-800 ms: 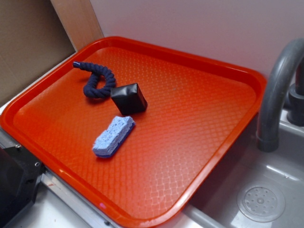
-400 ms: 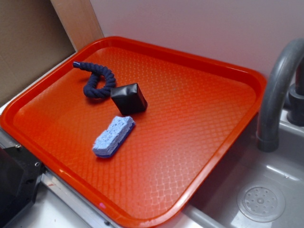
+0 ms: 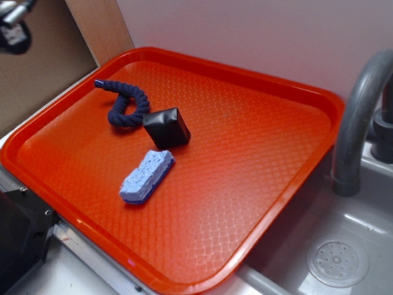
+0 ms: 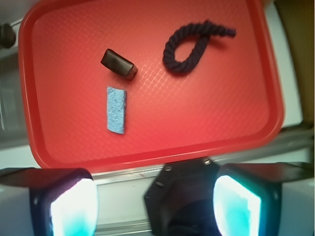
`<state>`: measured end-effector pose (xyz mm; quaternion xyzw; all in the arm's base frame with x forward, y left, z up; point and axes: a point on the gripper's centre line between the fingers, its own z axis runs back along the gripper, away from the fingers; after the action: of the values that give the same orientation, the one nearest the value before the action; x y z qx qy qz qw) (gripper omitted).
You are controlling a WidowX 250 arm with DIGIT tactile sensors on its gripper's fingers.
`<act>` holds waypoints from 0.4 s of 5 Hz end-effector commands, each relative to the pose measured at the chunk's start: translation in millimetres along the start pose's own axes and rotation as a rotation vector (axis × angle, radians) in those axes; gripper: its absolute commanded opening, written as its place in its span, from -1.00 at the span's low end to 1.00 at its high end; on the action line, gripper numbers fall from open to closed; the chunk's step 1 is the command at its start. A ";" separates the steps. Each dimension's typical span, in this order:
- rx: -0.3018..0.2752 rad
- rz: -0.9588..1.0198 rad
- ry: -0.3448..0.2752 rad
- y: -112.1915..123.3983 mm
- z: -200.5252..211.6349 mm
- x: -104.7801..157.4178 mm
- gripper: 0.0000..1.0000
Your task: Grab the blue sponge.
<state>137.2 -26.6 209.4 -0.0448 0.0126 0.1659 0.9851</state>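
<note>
The blue sponge [image 3: 147,176] lies flat on the orange tray [image 3: 258,160], just in front of a glossy black cube [image 3: 166,127]. From the wrist view the blue sponge [image 4: 116,109] is far ahead, below the black cube [image 4: 118,63]. My gripper [image 4: 155,204] is open, its two pads wide apart with nothing between them, hovering high above the tray's near edge. Only a blurred bit of the gripper [image 3: 13,23] shows at the top left corner of the exterior view.
A dark navy twisted rope [image 3: 124,104] curls behind the cube. A grey faucet [image 3: 359,117] and sink with drain [image 3: 336,261] stand right of the tray. A black block [image 4: 184,196] sits below the tray's near edge. A cardboard wall [image 3: 37,67] rises at the left.
The gripper has come into the exterior view at the top left corner; before it was out of sight. The sponge, cube and rope have not moved.
</note>
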 end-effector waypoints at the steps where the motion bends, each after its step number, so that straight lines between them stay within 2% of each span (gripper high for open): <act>1: -0.115 0.225 -0.024 -28.6 -47.7 19.4 1.00; 2: -0.090 0.175 -0.030 -42.5 -83.1 25.6 1.00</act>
<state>171.2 -65.7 121.2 -0.0776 0.0092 0.2505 0.9650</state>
